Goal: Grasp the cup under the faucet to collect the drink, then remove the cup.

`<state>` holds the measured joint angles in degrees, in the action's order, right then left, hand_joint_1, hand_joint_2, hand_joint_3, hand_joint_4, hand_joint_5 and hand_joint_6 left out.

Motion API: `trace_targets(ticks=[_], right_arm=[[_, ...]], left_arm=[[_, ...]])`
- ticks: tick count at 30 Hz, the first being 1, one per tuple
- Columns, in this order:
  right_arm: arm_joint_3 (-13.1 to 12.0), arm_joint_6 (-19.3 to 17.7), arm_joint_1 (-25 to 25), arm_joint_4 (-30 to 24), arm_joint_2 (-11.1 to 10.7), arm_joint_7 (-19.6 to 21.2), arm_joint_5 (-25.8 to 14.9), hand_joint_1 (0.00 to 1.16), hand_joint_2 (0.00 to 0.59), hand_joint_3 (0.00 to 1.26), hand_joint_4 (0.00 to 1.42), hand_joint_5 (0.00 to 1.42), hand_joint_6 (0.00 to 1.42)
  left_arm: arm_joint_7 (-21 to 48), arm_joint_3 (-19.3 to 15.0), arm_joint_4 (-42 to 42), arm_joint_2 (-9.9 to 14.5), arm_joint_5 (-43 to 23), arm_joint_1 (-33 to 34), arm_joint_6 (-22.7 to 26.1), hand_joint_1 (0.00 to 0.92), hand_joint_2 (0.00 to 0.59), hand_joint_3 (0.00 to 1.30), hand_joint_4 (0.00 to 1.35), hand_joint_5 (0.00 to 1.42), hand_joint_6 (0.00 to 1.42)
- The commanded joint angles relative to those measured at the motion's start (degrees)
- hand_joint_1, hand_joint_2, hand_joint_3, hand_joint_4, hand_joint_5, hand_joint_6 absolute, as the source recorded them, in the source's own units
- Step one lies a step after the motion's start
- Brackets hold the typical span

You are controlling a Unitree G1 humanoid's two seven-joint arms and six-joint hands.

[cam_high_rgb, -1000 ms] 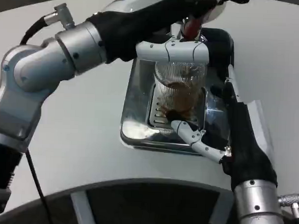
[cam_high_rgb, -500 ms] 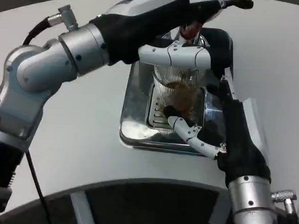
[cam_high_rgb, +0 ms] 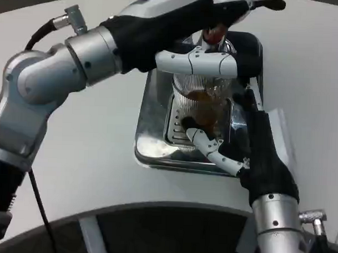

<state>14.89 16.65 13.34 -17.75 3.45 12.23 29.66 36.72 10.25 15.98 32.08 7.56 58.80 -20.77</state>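
Since a second ago the right hand (cam_high_rgb: 226,145) has slid left, its fingers still spread open at the one ribbed cup (cam_high_rgb: 201,105) of brown drink on the chrome drip tray (cam_high_rgb: 152,137). Left hand (cam_high_rgb: 216,34) reaches over the dispenser's top; its grasp cannot be told. One white table (cam_high_rgb: 101,157), grey floor at the corners
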Motion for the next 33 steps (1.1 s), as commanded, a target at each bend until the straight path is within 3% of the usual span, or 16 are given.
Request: trace_targets(ticks=[1,33], right_arm=[[0.1,-0.3,0.9,1.8,2.3,1.6,-0.6,0.75,0.239,0.01,0.03,0.12,0.1],[-0.5,-0.6,5.4,9.9,3.6,6.4,-2.0,0.74,0.249,0.0,0.0,0.1,0.06]], left_arm=[[2.5,1.8,1.7,1.3,2.5,-1.8,0.9,0.0,0.086,0.14,0.02,0.06,0.13],[2.8,1.5,2.4,2.2,2.3,-1.4,0.1,0.0,0.094,0.15,0.03,0.06,0.14]])
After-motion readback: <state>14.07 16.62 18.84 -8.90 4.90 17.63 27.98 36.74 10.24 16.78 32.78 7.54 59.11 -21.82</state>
